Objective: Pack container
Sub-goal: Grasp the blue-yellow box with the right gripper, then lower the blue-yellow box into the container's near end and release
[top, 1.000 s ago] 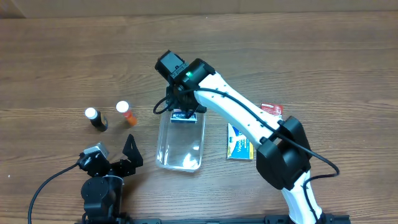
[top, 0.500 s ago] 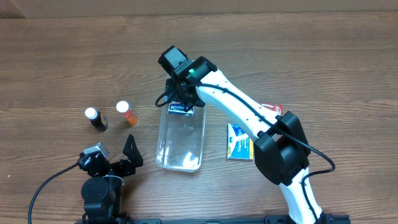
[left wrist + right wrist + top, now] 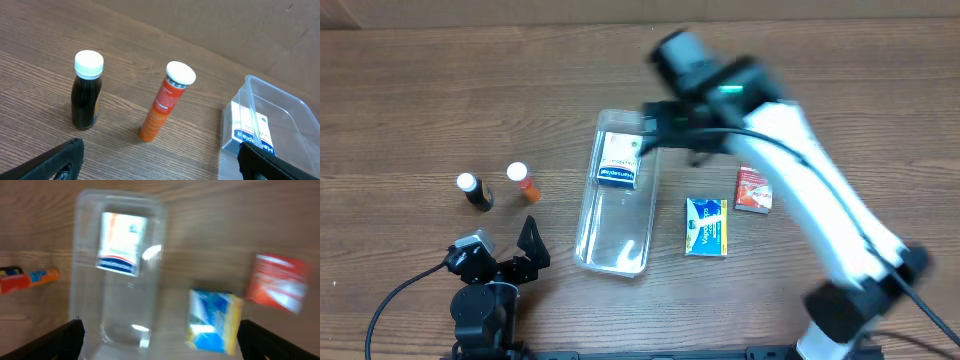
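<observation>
The clear container (image 3: pixel 613 232) lies lengthwise at mid-table, and its wall also shows in the wrist views (image 3: pixel 272 90) (image 3: pixel 82 255). A white-and-blue box (image 3: pixel 618 160) (image 3: pixel 120 242) (image 3: pixel 252 134) lies flat at its far end. My right gripper (image 3: pixel 672 135) (image 3: pixel 162 340) is blurred, hangs open above the table just right of the container's far end, and holds nothing. A blue-and-yellow box (image 3: pixel 706 226) (image 3: pixel 212 320) and a red box (image 3: pixel 753 189) (image 3: pixel 277 282) lie on the table to the container's right. My left gripper (image 3: pixel 500 250) (image 3: pixel 161 165) rests open near the front left.
A dark bottle with a white cap (image 3: pixel 473 190) (image 3: pixel 86 92) and an orange tube with a white cap (image 3: pixel 522 180) (image 3: pixel 165 102) stand left of the container, just ahead of the left gripper. In the right wrist view the orange tube (image 3: pixel 30 277) is at the left edge.
My right gripper opened, left the white-and-blue box in the container's far end, and swung up and to the right. The container shifted slightly. The left arm has not moved.
</observation>
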Controlling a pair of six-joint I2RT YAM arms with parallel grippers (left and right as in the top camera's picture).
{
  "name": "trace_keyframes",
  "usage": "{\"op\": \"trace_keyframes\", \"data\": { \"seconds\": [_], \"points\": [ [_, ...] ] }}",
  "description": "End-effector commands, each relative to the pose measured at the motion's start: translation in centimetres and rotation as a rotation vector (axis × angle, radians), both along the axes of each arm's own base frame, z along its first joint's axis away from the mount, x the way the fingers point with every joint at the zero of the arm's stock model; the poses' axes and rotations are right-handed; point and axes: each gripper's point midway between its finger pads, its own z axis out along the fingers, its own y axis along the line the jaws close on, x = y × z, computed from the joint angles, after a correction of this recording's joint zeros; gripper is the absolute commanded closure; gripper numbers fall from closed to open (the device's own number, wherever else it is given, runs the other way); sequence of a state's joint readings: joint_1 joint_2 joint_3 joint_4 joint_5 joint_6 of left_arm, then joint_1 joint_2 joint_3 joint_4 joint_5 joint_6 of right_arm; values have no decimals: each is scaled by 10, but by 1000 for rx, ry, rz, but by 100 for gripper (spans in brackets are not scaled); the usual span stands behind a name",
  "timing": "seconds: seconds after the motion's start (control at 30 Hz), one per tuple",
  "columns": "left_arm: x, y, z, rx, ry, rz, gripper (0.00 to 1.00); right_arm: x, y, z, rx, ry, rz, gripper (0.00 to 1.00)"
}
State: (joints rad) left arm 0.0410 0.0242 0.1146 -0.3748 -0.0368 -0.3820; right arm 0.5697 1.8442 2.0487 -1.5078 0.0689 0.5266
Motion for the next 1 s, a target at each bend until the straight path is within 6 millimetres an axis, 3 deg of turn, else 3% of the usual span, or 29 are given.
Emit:
{"op": "trace_keyframes", "data": {
  "seconds": [0.0,0.1,0.13,0.2,0.33,0.43,0.53,0.6,0.7,0.83,0.87,0.9,0.97],
  "points": [
    [0,-1,0,3,-3,-7,0,-3,-50,-4,-106,38,-64,0],
    [0,-1,0,3,-3,-7,0,-12,-58,-51,-139,149,-77,0],
    [0,-1,0,3,-3,-7,0,-21,-56,-84,-136,216,-66,0],
    [0,-1,0,3,-3,-7,0,-35,-52,-123,-121,283,-55,0],
    [0,-1,0,3,-3,-7,0,-54,-59,-180,-98,356,-90,0],
    [0,-1,0,3,-3,-7,0,-66,-65,-196,-101,391,-98,0],
    [0,-1,0,3,-3,-7,0,-93,-49,-206,-19,493,-52,0],
    [0,-1,0,3,-2,-7,0,-100,-56,-215,-54,503,-53,0],
    [0,-1,0,3,-3,-7,0,-101,-56,-222,-47,497,-53,3],
    [0,-1,0,3,-2,-7,0,-101,-39,-226,29,492,-28,4],
    [0,-1,0,3,-2,-7,0,-99,-39,-226,27,480,-27,6],
    [0,-1,0,3,-3,-7,0,-94,-40,-227,19,455,-27,16],
    [0,-1,0,3,-3,-7,0,-88,-43,-228,3,428,-31,17]
  ]
}}
